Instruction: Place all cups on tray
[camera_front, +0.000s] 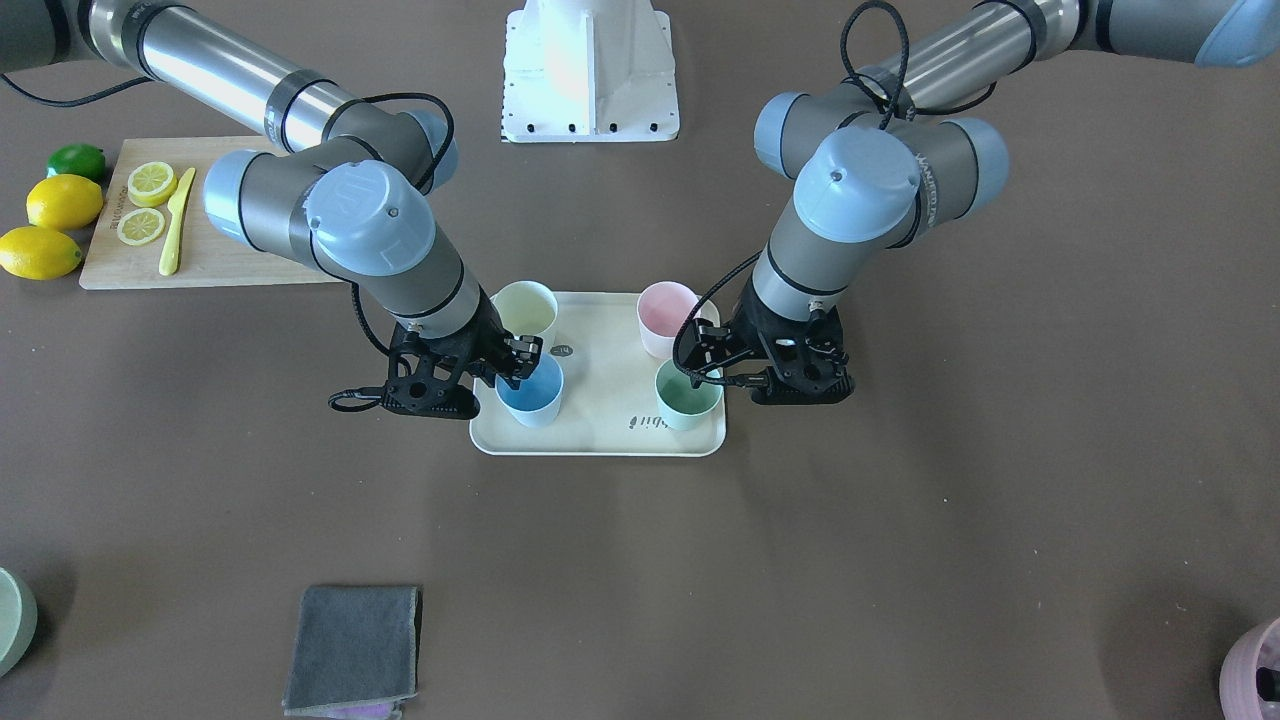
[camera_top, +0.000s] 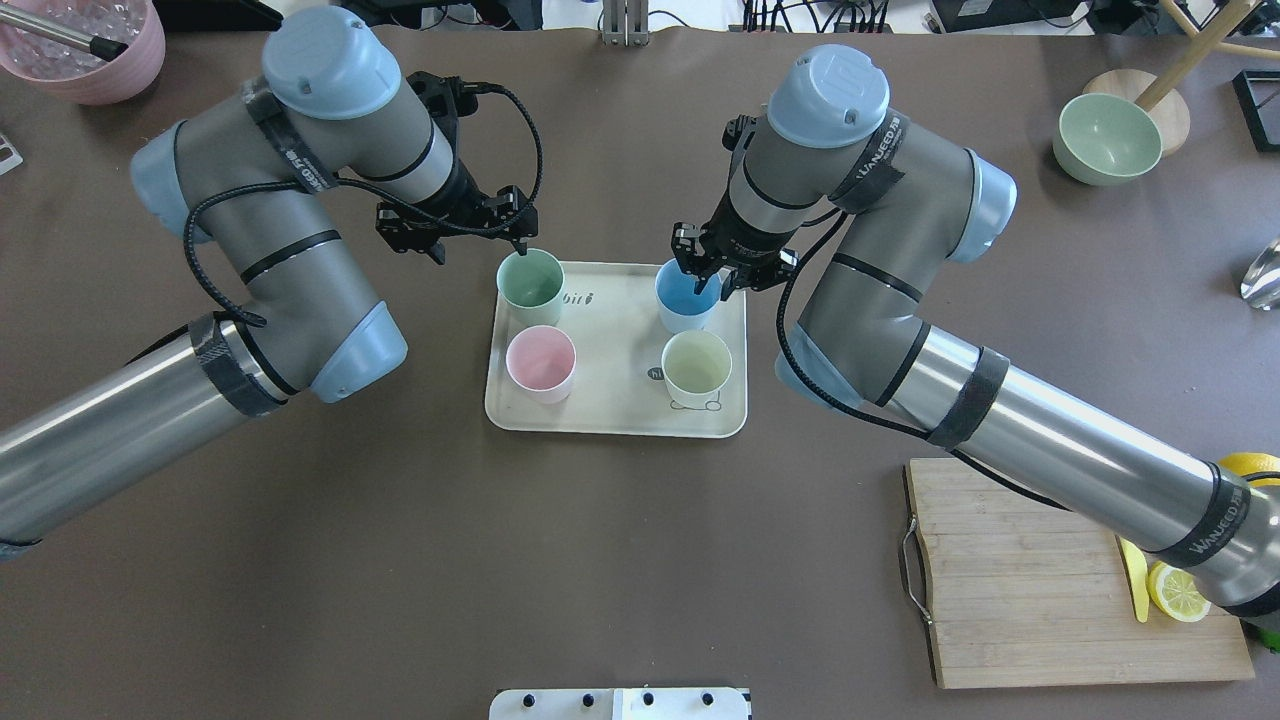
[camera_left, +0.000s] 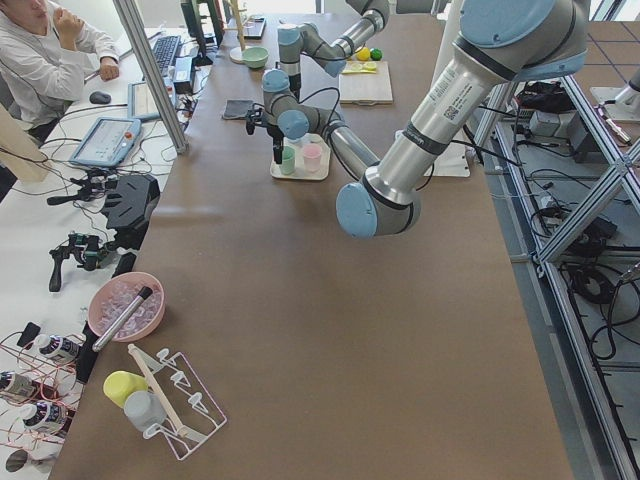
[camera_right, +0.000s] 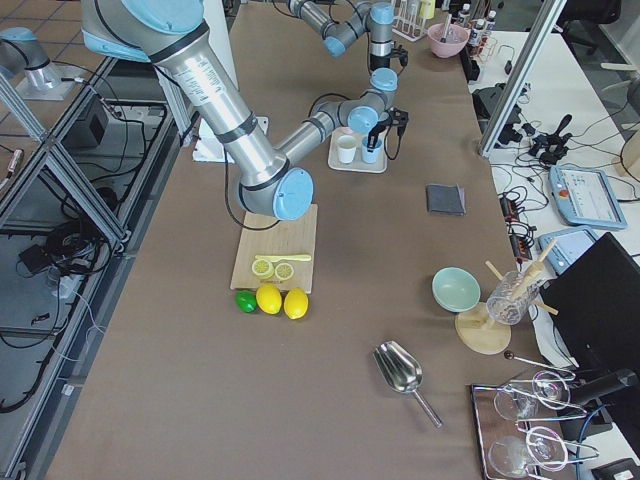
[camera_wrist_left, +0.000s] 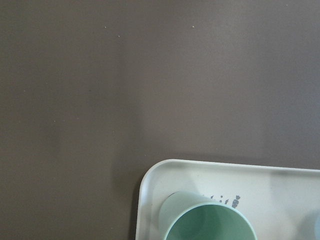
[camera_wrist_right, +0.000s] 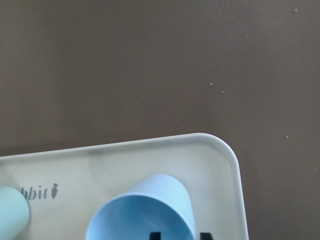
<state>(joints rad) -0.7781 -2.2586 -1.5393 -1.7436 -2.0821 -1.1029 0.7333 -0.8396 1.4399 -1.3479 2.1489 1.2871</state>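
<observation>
The cream tray (camera_top: 615, 400) holds all four cups upright: mint green (camera_top: 530, 280), light blue (camera_top: 688, 298), pink (camera_top: 541, 362) and pale yellow (camera_top: 697, 362). My right gripper (camera_top: 702, 275) is over the blue cup's right rim. One fingertip is inside the cup (camera_wrist_right: 140, 220) and one outside, with a gap to the wall, so it is open. My left gripper (camera_top: 480, 245) is open and empty just beyond the green cup (camera_wrist_left: 207, 225), at the tray's far left corner (camera_wrist_left: 150, 180). In the front view the blue cup (camera_front: 530, 392) and green cup (camera_front: 688, 397) stand nearest the camera.
A wooden cutting board (camera_top: 1050, 580) with lemon slices and a yellow knife lies at the near right. A pale green bowl (camera_top: 1108, 138) is at the far right and a mauve-pink pot (camera_top: 95, 50) at the far left. A grey cloth (camera_front: 355, 648) lies beyond the tray.
</observation>
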